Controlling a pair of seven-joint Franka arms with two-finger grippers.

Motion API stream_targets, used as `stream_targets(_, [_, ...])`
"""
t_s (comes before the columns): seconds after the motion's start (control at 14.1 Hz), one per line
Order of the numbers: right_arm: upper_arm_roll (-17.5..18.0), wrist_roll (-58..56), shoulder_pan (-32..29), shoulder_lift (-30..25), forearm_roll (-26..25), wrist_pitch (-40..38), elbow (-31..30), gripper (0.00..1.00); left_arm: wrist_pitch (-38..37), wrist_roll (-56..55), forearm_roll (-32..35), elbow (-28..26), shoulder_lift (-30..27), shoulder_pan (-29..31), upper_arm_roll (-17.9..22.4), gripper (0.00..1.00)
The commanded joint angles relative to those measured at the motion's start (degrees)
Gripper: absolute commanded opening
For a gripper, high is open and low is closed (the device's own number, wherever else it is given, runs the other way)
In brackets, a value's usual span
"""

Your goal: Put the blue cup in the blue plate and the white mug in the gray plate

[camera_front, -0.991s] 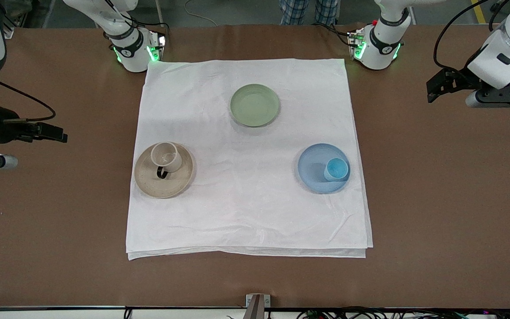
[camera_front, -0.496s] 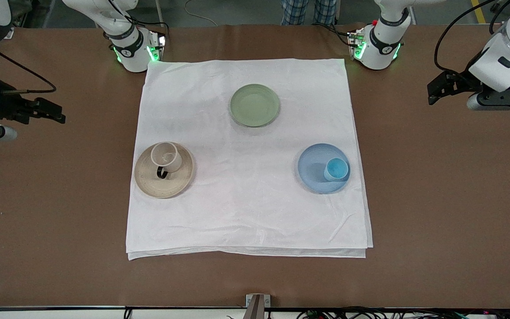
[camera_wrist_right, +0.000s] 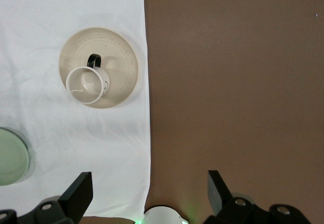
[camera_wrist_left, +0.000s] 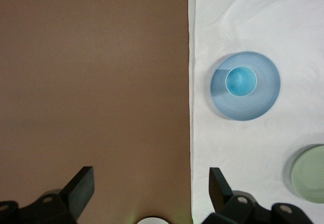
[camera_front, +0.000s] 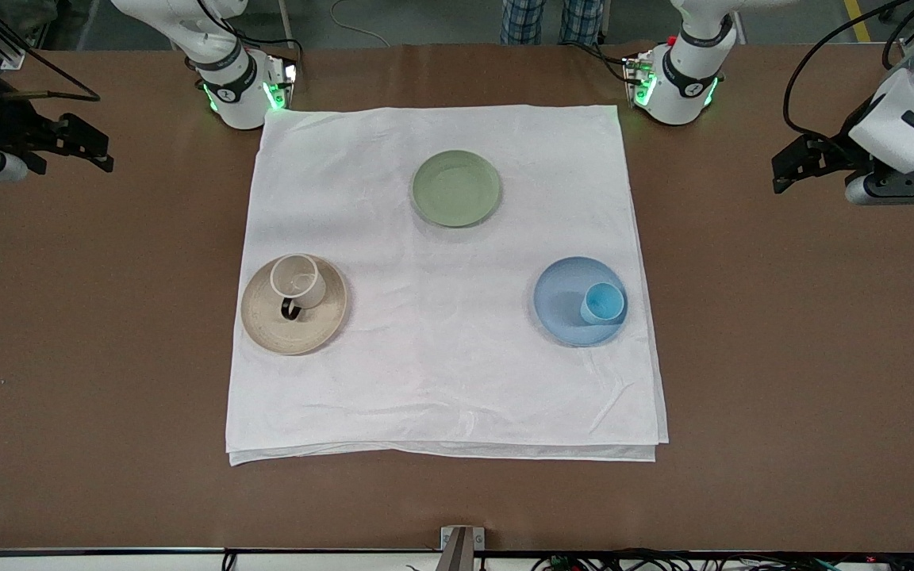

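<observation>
Where the white cloth covers the middle of the brown counter, the blue cup stands upright in the blue plate, mouth up, a small light-blue handleless tumbler with a brighter blue inside. It sits off the plate's centre, toward the left arm's end of the counter. The plate is round, pale blue and shallow, and lies near the cloth's edge at that end.

Toward the right arm's end, about as near to the front camera, the white mug stands upright in the gray plate, off-white with a cream inside. Its thin dark loop handle points toward the front camera, over the plate's middle. The mug rests on the part of the plate farther from the camera. That plate is a round beige-tan dish with a faintly ribbed rim.

Farther from the camera than both, between them, lies a sage-green plate with nothing in it.

Both arms are off the cloth, well apart from the dishes. The left pincer hangs over bare counter at the left arm's end, its fingers spread wide with nothing between them. The right pincer hangs over the cloth's edge and bare counter at the right arm's end, its fingers likewise wide apart and holding nothing.
</observation>
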Motion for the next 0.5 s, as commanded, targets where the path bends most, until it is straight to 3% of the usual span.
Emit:
stream_targets(0.0, [-0.6,-1.0,0.3,-2.4,-0.7,1.2,-2.3,1.00,0.6,1.1,-0.8,-0.3,-0.5,0.2,0.1,1.00])
stream_targets(0.42, [-0.9,-0.8,0.0,-2.4,2.1,1.3,-2.4,1.00,0.5,1.0,-0.8,-0.4,-0.5,0.2,0.1,1.00])
